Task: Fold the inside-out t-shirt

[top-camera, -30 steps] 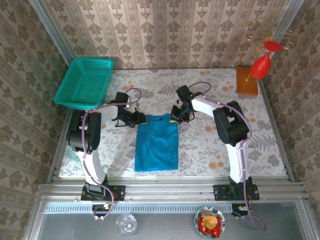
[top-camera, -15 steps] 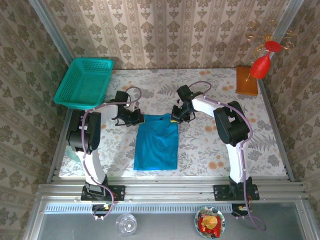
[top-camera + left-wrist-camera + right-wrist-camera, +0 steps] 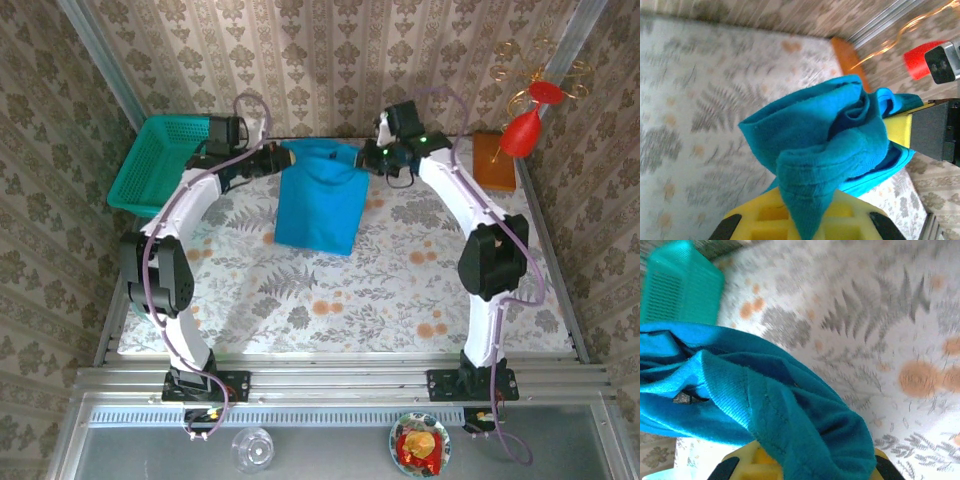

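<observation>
Your left gripper (image 3: pixel 279 158) is closed tight on the left top corner of the inside-out t-shirt (image 3: pixel 318 205); your right gripper (image 3: pixel 368 157) pinches the right corner the same way. The blue cloth hangs spread between them over the far middle of the table (image 3: pixel 420 290), just right of the teal mesh basket (image 3: pixel 150 170).

Basket (image 3: pixel 165 165) left of t-shirt (image 3: pixel 318 205), table (image 3: pixel 400 290) beneath

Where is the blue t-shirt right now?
In the top view, the t-shirt hangs over the table's far middle, gripped at its top corners by the left hand and right hand, right of the basket.
</observation>
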